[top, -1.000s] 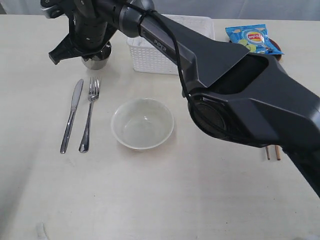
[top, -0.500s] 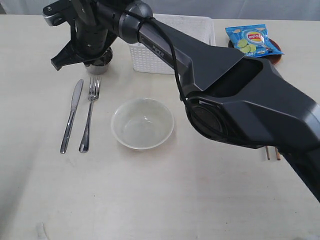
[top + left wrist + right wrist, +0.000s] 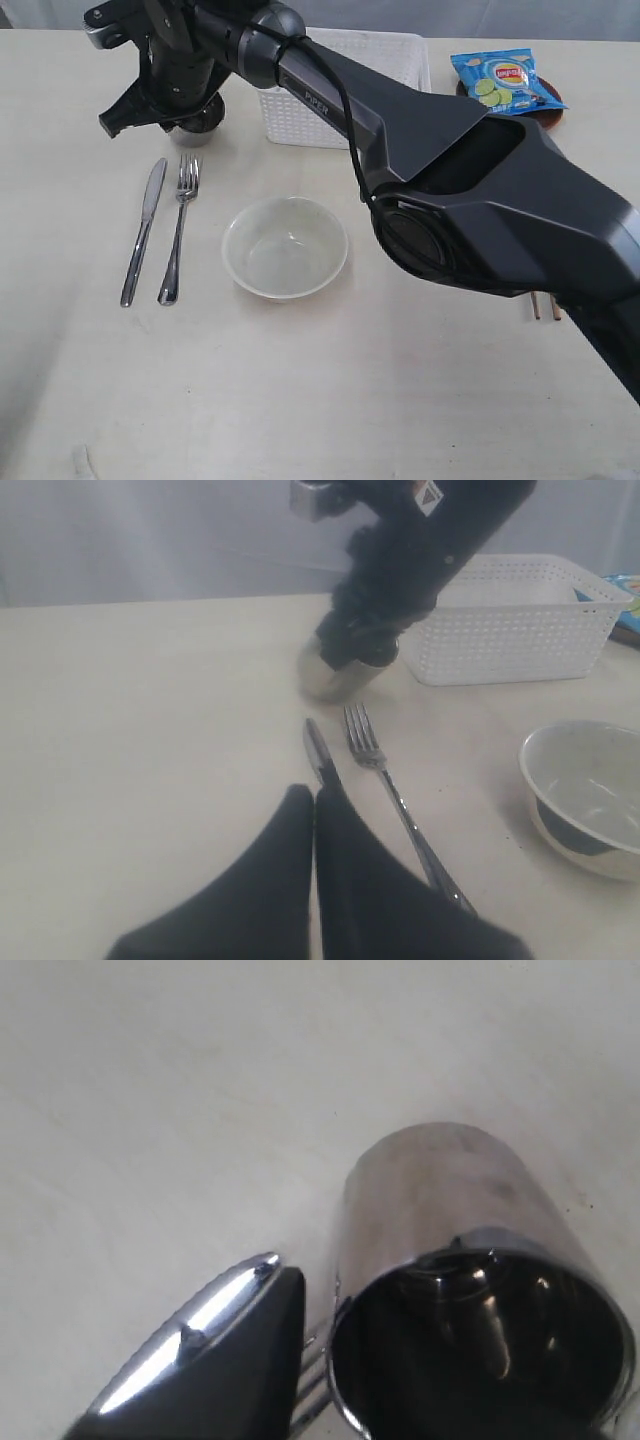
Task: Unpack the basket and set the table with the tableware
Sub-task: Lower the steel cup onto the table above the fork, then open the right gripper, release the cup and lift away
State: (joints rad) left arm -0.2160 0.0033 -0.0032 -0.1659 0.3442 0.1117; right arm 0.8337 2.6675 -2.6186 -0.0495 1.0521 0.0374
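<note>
1. Steel cup (image 3: 192, 128): on the worktop (image 3: 300, 400) at the far left, just beyond the tips of the knife (image 3: 143, 230) and fork (image 3: 180, 225). The left wrist view suggests a slight lean. Risk: it topples or rolls if it is let go off-level.
2. Right claw (image 3: 178, 110): reaches across the middle and straddles the cup. One finger (image 3: 200, 1360) sits just beside the cup wall and the other is out of sight, so I cannot tell whether it pinches the cup or stands loose. Risk: a sideways withdrawal clips the rim and drags the cup onto the fork tines.
3. Right arm: stretches over the basket (image 3: 300, 118) and beside the bowl (image 3: 285, 247). Risk: a low retreat sweeps either one out of place.
4. Left claw (image 3: 313, 798): pressed together, holding nothing, pointing toward the knife and fork. Risk: both arms crowd the same corner and collide.
5. Chopsticks (image 3: 545, 303): mostly hidden under the right arm. Risk: they get nudged unseen.
6. Basket interior: hidden from here. Risk: a remaining item is overlooked.
</note>
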